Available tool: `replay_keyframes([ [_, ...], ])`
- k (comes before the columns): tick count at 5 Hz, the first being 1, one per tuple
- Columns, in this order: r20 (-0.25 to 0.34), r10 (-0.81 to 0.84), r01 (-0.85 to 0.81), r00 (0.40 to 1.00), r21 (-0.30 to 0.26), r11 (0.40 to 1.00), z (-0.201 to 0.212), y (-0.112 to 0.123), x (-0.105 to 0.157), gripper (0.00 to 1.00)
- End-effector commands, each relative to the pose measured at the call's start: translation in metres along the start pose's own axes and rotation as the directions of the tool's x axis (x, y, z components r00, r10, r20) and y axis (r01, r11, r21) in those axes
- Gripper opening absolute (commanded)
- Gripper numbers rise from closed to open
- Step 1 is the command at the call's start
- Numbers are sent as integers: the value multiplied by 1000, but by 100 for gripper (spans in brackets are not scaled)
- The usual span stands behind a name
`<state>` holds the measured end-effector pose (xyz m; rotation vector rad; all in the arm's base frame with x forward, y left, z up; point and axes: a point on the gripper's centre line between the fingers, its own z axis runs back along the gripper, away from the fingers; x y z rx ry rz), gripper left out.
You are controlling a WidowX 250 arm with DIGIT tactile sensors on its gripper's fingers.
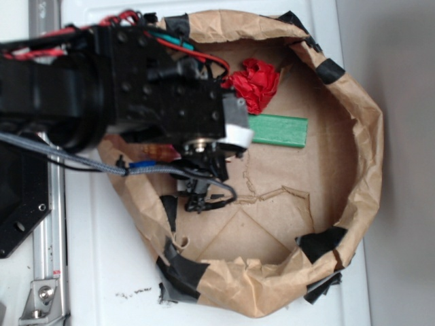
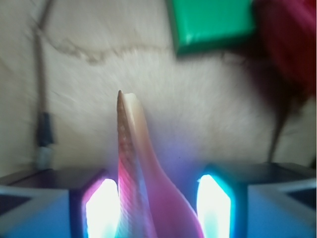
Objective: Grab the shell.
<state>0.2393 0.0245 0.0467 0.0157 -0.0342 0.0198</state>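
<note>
The shell point(image 2: 136, 163) stands between my gripper's point(image 2: 158, 208) two lit fingers in the wrist view. It is glossy, pinkish-tan and ridged, and its long pointed tail sticks out ahead of the fingertips. The left finger point(image 2: 101, 208) presses against the shell's ridged side. The widening body reaches the right finger point(image 2: 214, 206) at the bottom edge of the frame. The gripper is shut on the shell. In the exterior view the gripper point(image 1: 197, 197) hangs over the left part of the paper basin, and the arm hides the shell.
The brown paper basin point(image 1: 367, 136) has a raised crumpled rim patched with black tape. A flat green block point(image 1: 279, 130) point(image 2: 213, 22) lies ahead of the gripper, with a crumpled red thing point(image 1: 255, 83) point(image 2: 290, 44) beside it. A cable point(image 2: 44, 134) runs at the left.
</note>
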Motion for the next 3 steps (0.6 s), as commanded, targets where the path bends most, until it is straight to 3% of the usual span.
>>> replay_keyframes([
  [1, 142, 105, -109, 984, 22, 994, 108, -12, 45, 0],
  [3, 137, 141, -144, 981, 15, 989, 122, -14, 23, 0],
])
